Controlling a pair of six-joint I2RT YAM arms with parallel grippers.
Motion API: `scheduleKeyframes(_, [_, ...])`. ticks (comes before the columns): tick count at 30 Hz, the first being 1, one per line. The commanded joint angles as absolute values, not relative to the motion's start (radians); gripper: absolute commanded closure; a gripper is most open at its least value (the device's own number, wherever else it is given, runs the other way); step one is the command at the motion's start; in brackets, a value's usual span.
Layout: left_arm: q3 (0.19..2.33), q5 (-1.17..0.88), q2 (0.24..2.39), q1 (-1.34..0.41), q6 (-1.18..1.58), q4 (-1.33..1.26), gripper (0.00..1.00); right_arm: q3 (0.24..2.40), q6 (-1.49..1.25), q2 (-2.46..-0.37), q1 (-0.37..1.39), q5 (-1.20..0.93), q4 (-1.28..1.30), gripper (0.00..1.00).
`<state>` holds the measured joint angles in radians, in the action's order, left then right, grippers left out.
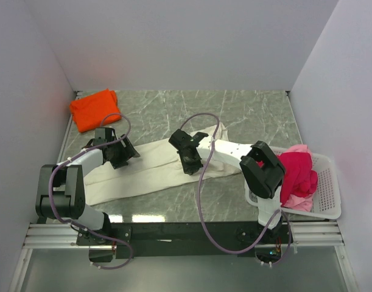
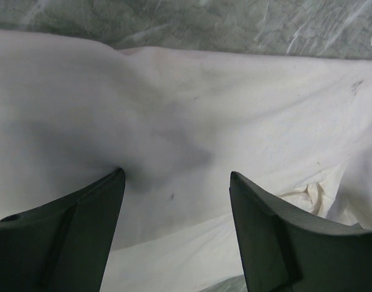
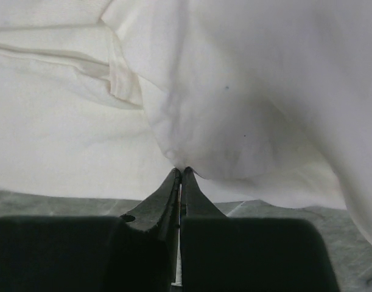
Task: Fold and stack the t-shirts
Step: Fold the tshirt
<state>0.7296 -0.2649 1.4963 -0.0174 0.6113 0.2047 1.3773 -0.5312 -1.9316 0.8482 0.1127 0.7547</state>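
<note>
A large cream t-shirt (image 1: 150, 171) lies spread across the marble table, and it fills the left wrist view (image 2: 192, 109) and the right wrist view (image 3: 246, 91). My left gripper (image 1: 126, 156) stands open over its left part, and the fingers (image 2: 82, 231) straddle smooth cloth without gripping it. My right gripper (image 1: 190, 168) is shut on a pinched fold of the cream shirt near its middle (image 3: 182, 170). A folded orange t-shirt (image 1: 94, 108) sits at the back left. Crimson (image 1: 295, 173) and pale pink (image 1: 302, 202) t-shirts are heaped in the basket.
A white lattice basket (image 1: 329, 182) stands at the right edge of the table, close behind the right arm's elbow. Grey walls close in the left, back and right sides. Bare marble (image 1: 252, 115) shows behind the cream shirt.
</note>
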Motion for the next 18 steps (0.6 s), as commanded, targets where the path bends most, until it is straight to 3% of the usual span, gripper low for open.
scheduleKeyframes(1, [0.726, -0.259, 1.528, -0.020, 0.601, 0.213, 0.23, 1.428, -0.543, -1.864, 0.865, 0.107, 0.816, 1.00])
scheduleKeyframes(18, [0.721, -0.259, 1.522, -0.020, 0.604, 0.213, 0.23, 1.491, -0.558, -1.884, 0.890, 0.003, 0.864, 1.00])
